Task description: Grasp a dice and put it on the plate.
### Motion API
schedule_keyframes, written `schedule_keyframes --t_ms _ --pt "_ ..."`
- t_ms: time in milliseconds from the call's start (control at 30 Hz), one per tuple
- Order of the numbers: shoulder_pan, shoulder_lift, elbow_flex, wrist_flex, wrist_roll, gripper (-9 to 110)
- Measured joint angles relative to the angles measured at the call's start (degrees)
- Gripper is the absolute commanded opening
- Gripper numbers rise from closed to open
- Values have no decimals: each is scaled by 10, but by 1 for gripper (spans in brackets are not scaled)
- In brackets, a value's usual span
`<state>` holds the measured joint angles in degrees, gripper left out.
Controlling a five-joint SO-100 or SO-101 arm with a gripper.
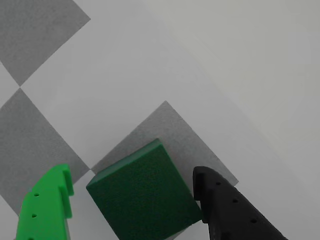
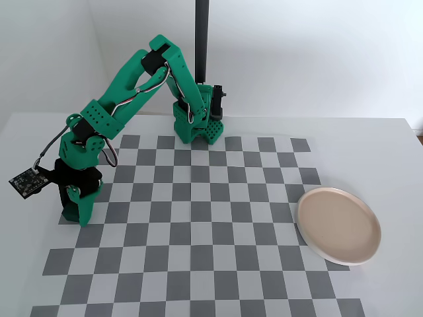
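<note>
In the wrist view the dark green dice (image 1: 142, 197) rests on the checkered mat, turned corner-on, half on a grey square. My gripper (image 1: 132, 175) is open and straddles it. The bright green finger (image 1: 47, 205) stands clear of the dice's left side, with white mat showing in the gap. The black finger (image 1: 225, 205) sits right against the dice's right corner. In the fixed view the gripper (image 2: 75, 216) is low at the mat's left edge and partly hides the dice. The beige plate (image 2: 338, 226) lies far to the right, empty.
The checkered mat (image 2: 198, 224) covers the white table. The arm's green base (image 2: 197, 129) and a dark vertical pole (image 2: 201, 39) stand at the back. A small circuit board (image 2: 26, 181) hangs off the wrist on the left.
</note>
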<state>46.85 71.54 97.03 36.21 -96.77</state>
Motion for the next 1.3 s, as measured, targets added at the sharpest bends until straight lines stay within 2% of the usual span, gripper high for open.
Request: schedule_keyframes --t_ms 867,1300 --pt "-8 23 65 -55 -48 23" --pt "-17 26 69 -55 -48 11"
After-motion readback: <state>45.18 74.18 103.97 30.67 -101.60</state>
